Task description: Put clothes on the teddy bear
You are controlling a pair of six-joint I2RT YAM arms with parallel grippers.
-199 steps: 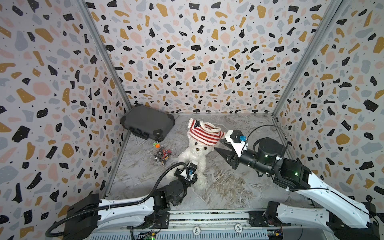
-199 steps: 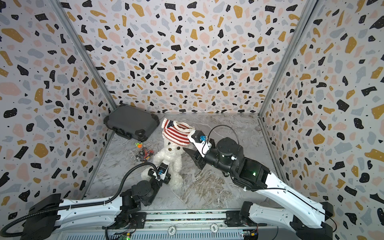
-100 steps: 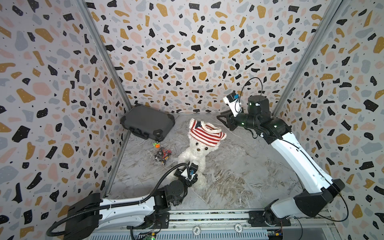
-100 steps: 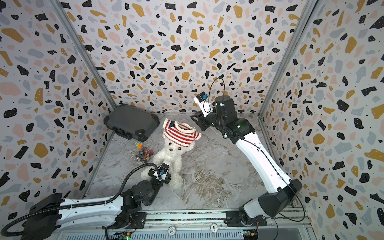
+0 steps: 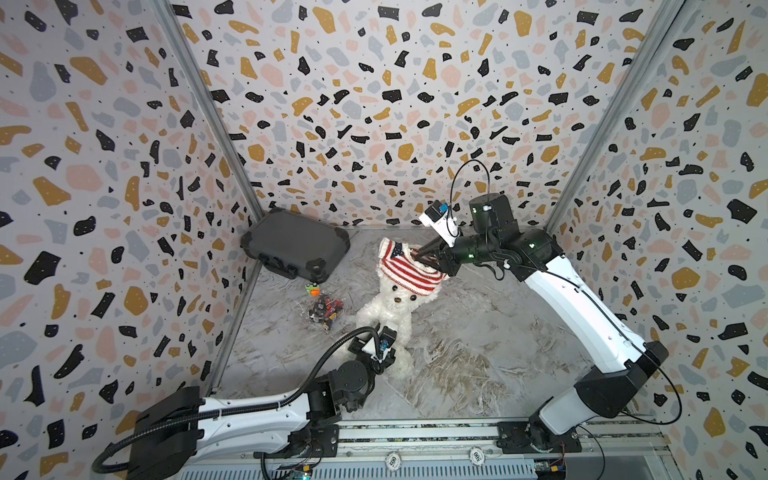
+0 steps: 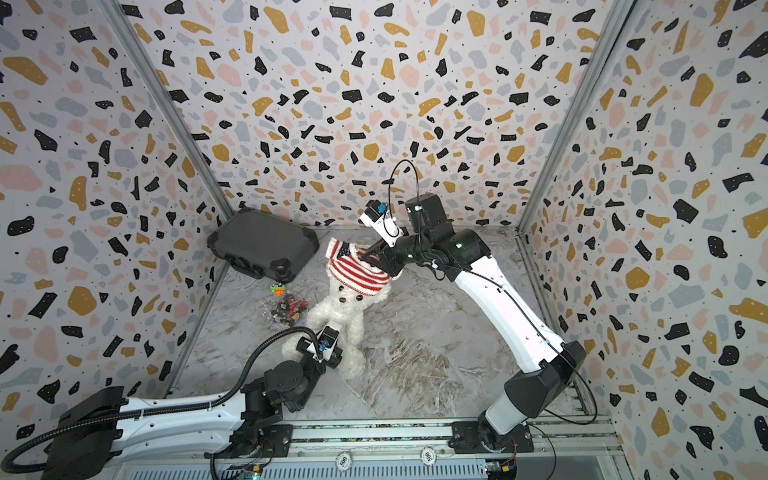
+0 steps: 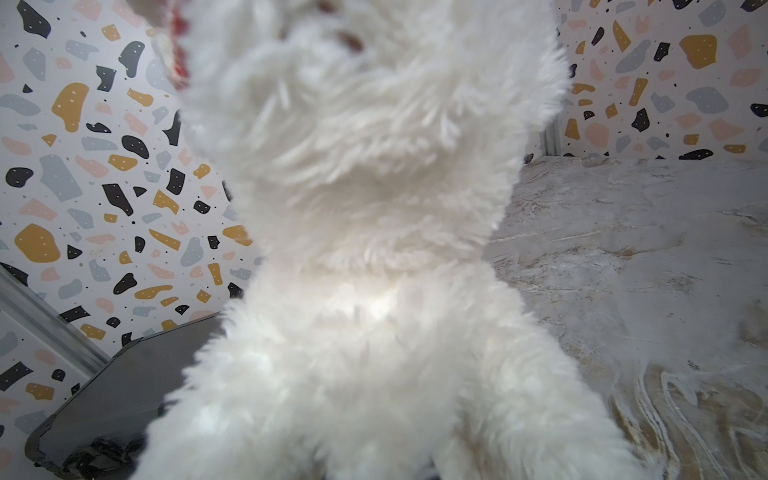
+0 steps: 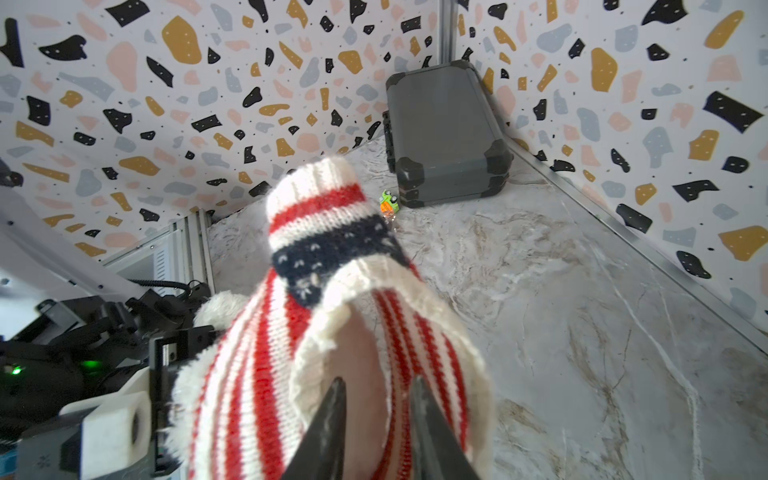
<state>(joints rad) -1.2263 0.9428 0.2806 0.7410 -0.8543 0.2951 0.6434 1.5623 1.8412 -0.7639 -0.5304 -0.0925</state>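
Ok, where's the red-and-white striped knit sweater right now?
In both top views the striped sweater caps the fluffy white teddy bear's head near the back wall, right of the dark grey hard case, the right pincer at its rim.

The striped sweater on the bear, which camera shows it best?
The right wrist view: the sweater looms close, stripes, navy patch and open hem sharp. In both top views the sweater is small, capping the teddy bear. The left wrist view catches only a blurred red sliver.
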